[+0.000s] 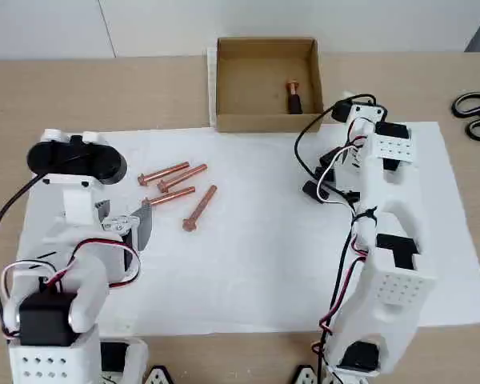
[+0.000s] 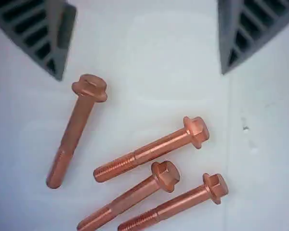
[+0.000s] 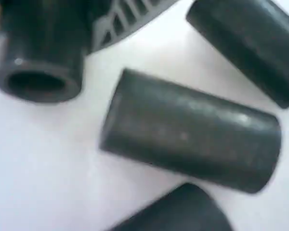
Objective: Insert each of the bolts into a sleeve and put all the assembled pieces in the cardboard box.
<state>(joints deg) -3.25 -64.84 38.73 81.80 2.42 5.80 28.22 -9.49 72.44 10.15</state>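
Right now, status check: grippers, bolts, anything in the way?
Left gripper open above four loose bolts. Right gripper low over the sleeves. One assembled piece in cardboard box. Scissors far aside, not in the way.

no readable text, labels, numbers or signs anywhere

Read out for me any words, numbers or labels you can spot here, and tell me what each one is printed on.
No text here can be read.
The copper bolts, heads included, show no legible markings.
The black sleeves look plain.
The cardboard box, the white sheet and the white arm shells carry no visible print.
The scissors are too small to tell if they are stamped.
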